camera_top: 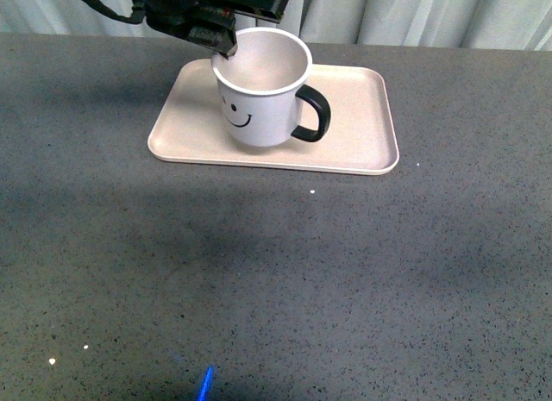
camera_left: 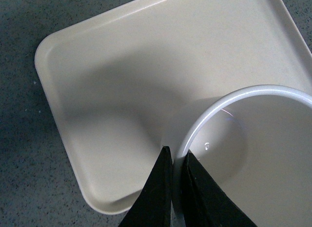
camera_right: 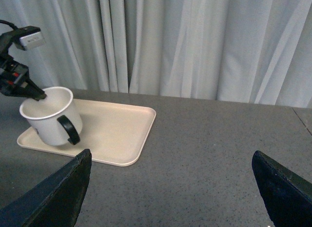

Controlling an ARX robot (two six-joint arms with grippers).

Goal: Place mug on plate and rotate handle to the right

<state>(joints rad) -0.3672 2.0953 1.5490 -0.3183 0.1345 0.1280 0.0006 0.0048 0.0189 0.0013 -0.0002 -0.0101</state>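
— Grey speckled tabletop (camera_top: 259, 289), pale curtains (camera_right: 195, 41) behind, and the mug (camera_top: 259, 116) is over the plate (camera_top: 362, 116), a bit left of its middle. Its handle (camera_top: 317, 115) sticks out to the right and a touch toward us.

— What has hold of it?

— The left gripper (camera_top: 230, 47), closed to a thin pinch on the rim at the far-left side, one finger inside the wall and one outside. The right gripper (camera_right: 171, 156) is well apart from the plate, fingers spread wide with nothing between them.

— Will that pinch do?

— I'd guess it's marginal. The mug looks rigid, glossy and probably breakable, so it could be slippery under two narrow tips. Held off-centre, it would want to swing. It seems to lean a little, and I can't tell whether the base sits flat. Gripping the rim is fine for a slow turn. The loop is the other obvious hold.

— Do the cameras agree?

— They show different things. The left wrist view shows the rim between the fingers and an empty inside, but not the loop or the smiley face (camera_top: 237, 116). The front view shows both of those. The right wrist view shows the lean from the side.
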